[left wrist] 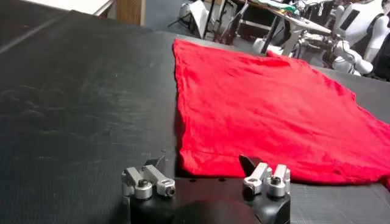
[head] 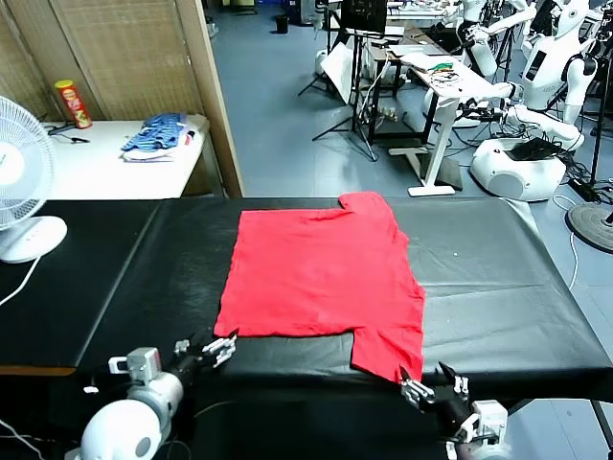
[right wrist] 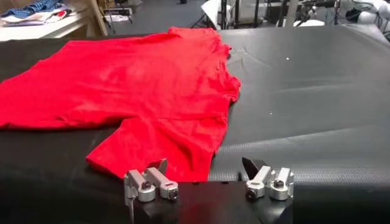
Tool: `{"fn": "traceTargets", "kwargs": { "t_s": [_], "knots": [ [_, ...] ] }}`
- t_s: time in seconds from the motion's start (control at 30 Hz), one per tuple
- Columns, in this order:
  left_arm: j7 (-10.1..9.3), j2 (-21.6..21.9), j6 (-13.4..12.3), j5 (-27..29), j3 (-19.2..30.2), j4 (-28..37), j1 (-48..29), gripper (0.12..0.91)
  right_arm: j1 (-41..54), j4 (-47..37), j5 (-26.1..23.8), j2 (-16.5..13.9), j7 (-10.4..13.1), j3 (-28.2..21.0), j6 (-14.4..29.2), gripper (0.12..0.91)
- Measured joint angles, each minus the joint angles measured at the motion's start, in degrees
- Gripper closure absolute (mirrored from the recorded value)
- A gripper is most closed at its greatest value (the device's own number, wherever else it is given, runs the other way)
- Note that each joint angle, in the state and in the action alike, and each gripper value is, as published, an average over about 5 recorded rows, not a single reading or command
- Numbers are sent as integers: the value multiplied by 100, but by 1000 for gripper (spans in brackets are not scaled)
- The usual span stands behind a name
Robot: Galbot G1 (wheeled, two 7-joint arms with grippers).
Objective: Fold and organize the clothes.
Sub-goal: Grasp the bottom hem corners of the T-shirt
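While one red T-shirt (head: 321, 273) lies flat on the black tabletop (head: 498, 278), two tools, left tool (head: 218, 349) and right tool (head: 433, 387), stand wide at its near edge, holding nothing.

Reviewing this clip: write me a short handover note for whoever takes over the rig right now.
Left gripper: open, empty, at the near table edge by the shirt's near-left corner.
Right gripper: open, empty, at the near edge just off the near sleeve's tip.
Red T-shirt: spread flat on the black table, plain side up, one sleeve toward the robot, the other at the far edge.
Done: shirt laid out.
Left: every fold, then tidying; no fold is visible yet.
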Motion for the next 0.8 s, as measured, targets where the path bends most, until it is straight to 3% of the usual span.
{"fn": "traceTargets", "kwargs": {
  "t_s": [0.17, 0.33, 0.57, 0.7, 0.8],
  "knots": [
    [4, -30, 13, 40, 1, 77, -8, 232, 22, -82, -10, 34, 40, -38, 3, 328],
    [8, -44, -28, 41, -3, 176, -41, 290, 71, -191, -79, 81, 43, -103, 27, 540],
    [18, -52, -21, 5, -1, 245, -100, 648, 35, -178, -145, 106, 36, -132, 66, 873],
    [21, -61, -11, 13, 3, 205, -59, 855, -107, 4, -152, 83, 49, -58, 52, 904],
    [14, -65, -2, 31, -20, 93, 33, 904, -234, 237, -135, 43, 52, 21, 46, 904]
  ]
}}
